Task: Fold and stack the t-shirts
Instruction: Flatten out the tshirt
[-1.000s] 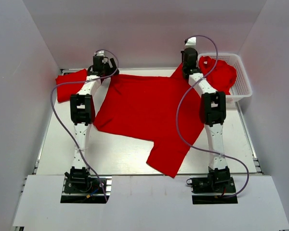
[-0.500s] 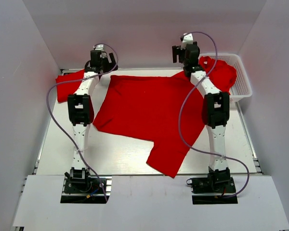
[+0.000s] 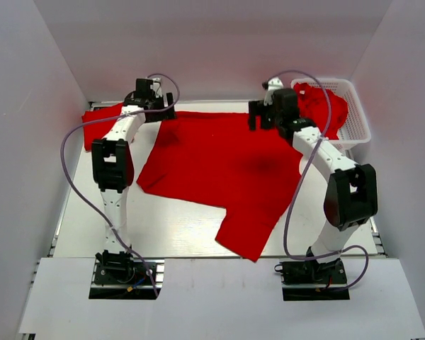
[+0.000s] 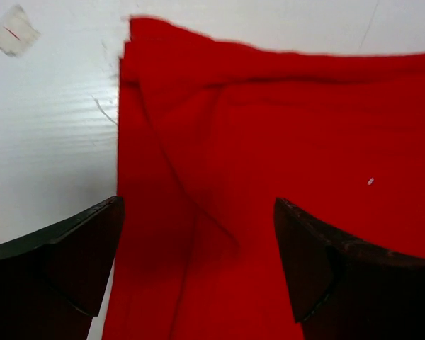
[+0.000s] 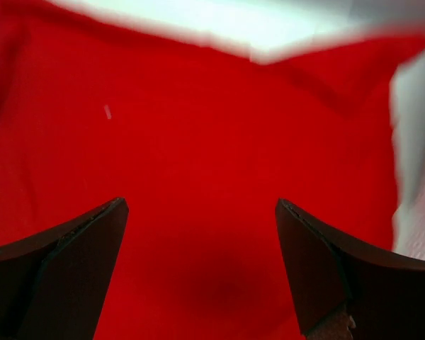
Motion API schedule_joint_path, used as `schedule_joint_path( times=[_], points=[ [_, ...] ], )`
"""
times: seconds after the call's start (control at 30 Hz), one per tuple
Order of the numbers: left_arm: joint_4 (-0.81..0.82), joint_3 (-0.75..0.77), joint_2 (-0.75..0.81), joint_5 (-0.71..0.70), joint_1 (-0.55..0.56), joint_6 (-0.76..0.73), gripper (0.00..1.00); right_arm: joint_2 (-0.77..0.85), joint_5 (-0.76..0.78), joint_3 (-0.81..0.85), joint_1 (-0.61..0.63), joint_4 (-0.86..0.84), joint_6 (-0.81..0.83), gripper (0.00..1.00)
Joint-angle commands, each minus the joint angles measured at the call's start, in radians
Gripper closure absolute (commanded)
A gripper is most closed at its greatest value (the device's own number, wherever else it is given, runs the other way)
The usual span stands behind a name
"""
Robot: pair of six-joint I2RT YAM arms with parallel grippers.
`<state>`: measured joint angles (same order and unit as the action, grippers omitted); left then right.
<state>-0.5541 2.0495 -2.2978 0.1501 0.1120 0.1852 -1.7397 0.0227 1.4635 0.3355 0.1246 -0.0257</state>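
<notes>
Moved: the right arm's elbow has swung out to the right, and the right gripper [image 3: 261, 115] has moved over the far edge of the spread shirt [image 3: 212, 166]. The left gripper [image 3: 161, 111] has eased toward that shirt's far left corner.
Left gripper: its fingers are apart with nothing between them. It hangs over the corner, where the cloth lies doubled along the side edge.
Right gripper: its fingers are apart and empty, over plain red cloth near the far edge. It does not touch the cloth.
Spread shirt: it lies flat but skewed on the table [image 3: 170, 227], with one part trailing toward the near edge.
Other shirts: a folded shirt [image 3: 99, 126] lies at the far left, and a crumpled shirt [image 3: 324, 105] sits in the basket [image 3: 360, 126] at the far right.
Handling: the shirt is probably light, limp and thin, so it will drape and drag rather than hold a shape.
Hold: the two far corners look best, pinched at the doubled edge with the fingers pressed down to the table.
Risk: a shallow pinch may catch only one layer or slip off.
</notes>
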Motion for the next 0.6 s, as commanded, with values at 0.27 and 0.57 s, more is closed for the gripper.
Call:
schedule_joint_path(
  times=[0.27, 0.57],
  points=[
    [-0.056, 0.046, -0.115, 0.092, 0.014, 0.013, 0.17, 0.008, 0.046, -0.229, -0.015, 0.205, -0.192, 0.10],
    [0.016, 0.037, -0.135, 0.091, 0.014, 0.071, 0.54, -0.044, 0.003, -0.327, -0.015, 0.204, -0.241, 0.10]
  ],
)
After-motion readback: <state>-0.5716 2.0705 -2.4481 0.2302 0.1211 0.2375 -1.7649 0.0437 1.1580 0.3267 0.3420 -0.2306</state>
